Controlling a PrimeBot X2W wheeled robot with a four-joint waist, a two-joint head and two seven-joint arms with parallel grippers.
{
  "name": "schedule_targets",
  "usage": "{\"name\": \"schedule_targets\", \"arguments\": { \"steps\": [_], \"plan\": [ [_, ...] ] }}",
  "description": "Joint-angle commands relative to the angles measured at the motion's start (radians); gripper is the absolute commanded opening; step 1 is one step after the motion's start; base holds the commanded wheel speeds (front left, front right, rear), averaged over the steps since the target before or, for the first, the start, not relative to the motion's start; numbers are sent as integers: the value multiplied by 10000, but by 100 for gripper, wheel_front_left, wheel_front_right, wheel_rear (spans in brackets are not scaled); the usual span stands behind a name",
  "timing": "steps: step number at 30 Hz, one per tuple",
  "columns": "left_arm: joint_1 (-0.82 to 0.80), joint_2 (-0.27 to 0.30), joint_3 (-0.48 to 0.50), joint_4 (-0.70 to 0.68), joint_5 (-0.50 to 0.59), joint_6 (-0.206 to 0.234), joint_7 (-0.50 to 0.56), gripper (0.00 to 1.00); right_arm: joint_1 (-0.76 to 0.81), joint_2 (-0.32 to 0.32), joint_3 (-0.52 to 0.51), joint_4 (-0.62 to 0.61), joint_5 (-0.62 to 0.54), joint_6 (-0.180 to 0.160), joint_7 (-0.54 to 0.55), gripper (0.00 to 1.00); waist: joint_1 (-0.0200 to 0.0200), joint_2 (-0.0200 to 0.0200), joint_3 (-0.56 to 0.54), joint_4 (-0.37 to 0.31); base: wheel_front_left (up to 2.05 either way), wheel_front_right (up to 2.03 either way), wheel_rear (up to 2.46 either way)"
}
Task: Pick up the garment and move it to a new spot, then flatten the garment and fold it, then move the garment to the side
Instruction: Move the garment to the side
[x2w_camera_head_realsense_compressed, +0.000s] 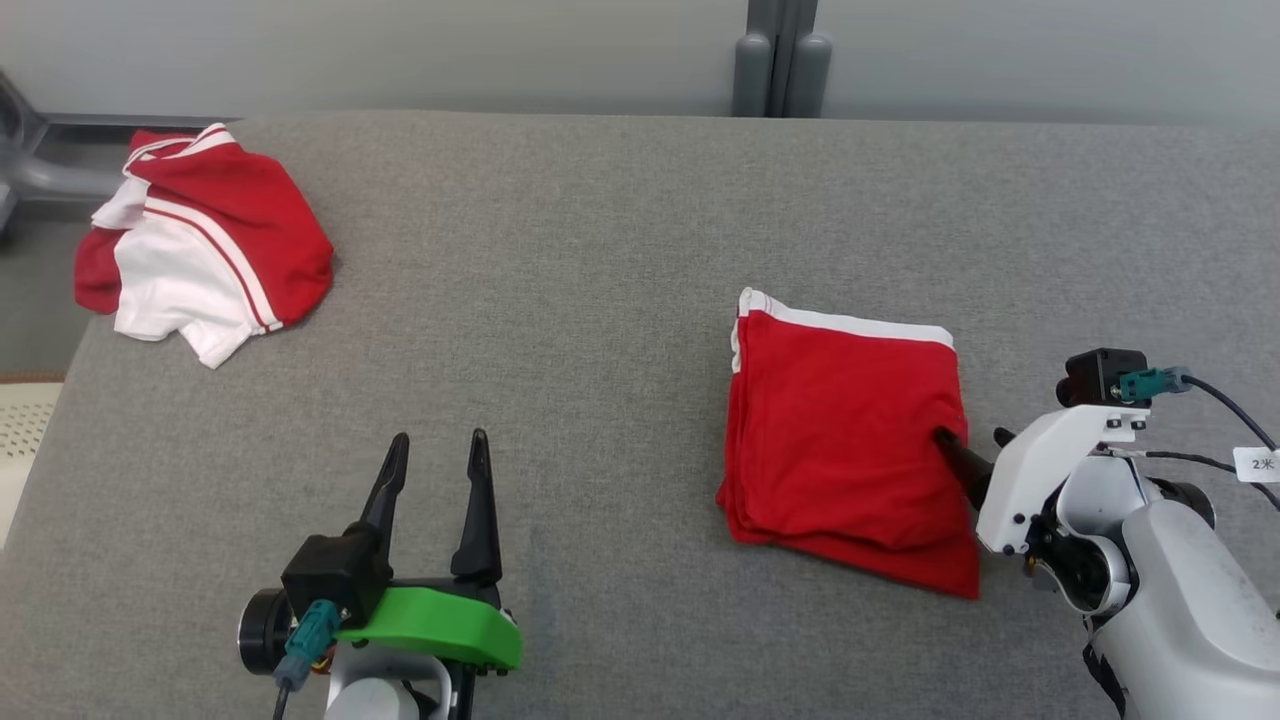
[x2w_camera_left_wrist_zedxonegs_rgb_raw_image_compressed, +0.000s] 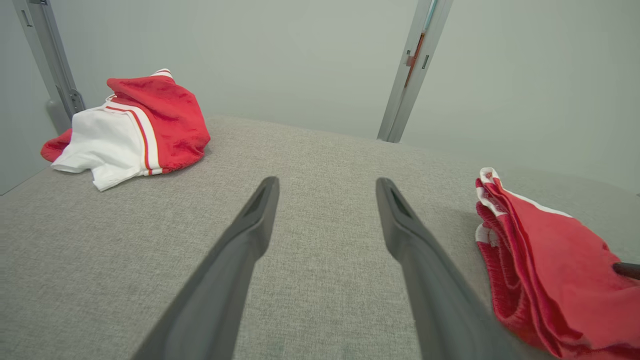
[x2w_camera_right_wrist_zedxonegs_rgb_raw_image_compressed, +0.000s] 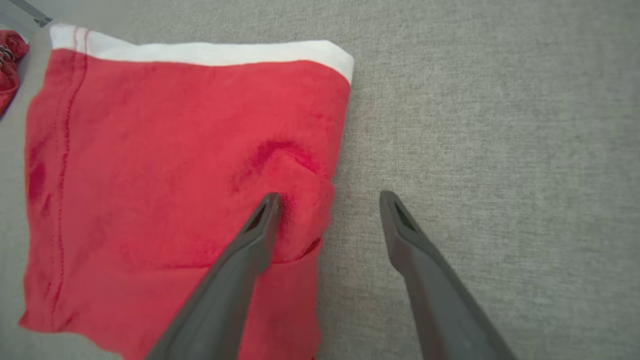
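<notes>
Garment (x2w_camera_head_realsense_compressed: 845, 440) folded square at the right pincer (x2w_camera_right_wrist_zedxonegs_rgb_raw_image_compressed: 330, 196)
Its fingers stand apart: one presses into the garment's edge, the other is over the grey cushion (x2w_camera_head_realsense_compressed: 620, 250) just beside it; the left pincer (x2w_camera_head_realsense_compressed: 440, 440), also apart, is well off to the side.

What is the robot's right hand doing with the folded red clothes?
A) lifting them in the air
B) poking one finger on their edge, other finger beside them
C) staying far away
B: the open right gripper has one finger denting the folded red garment at its edge, the other over the gray surface.
</notes>
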Motion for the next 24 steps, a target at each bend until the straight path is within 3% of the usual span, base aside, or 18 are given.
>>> {"name": "schedule_targets", "arguments": {
  "steps": [1, 4, 5, 6, 8, 16, 24],
  "plan": [
    [-159, 14, 32, -44, 144, -8, -6, 100, -192, -26, 114, 233, 161, -11, 90, 100, 0, 0, 244, 240, 0, 0, 0],
    [-157, 14, 33, -89, 129, -1, -6, 100, -414, -46, 314, 693, 425, -11, 196, 100, 0, 0, 315, 283, 0, 0, 0],
    [-157, 14, 33, -98, 148, 2, -6, 100, -490, -70, 405, 835, 481, -11, 161, 90, 0, 0, 340, 289, 0, 0, 0],
    [-158, 14, 31, -104, 165, 4, -6, 100, -542, -75, 475, 955, 534, -11, 97, 45, 0, 0, 357, 289, 0, 0, 0],
    [-154, 13, 17, -125, 177, 8, -6, 100, -637, -123, 708, 1175, 593, -11, -53, 0, 0, 0, 391, 272, 0, 0, 0],
    [-153, 41, -67, -267, 341, -49, -6, 100, -1299, -543, 1635, 1323, 859, -13, -1104, 0, 0, 0, 539, -431, 0, 0, 0],
    [-407, 131, -172, -437, 507, -107, -3, 100, -2002, -1213, 2005, 1772, 807, -13, -2044, 0, 0, 0, 896, -2575, 0, 0, 0]
  ]
}}
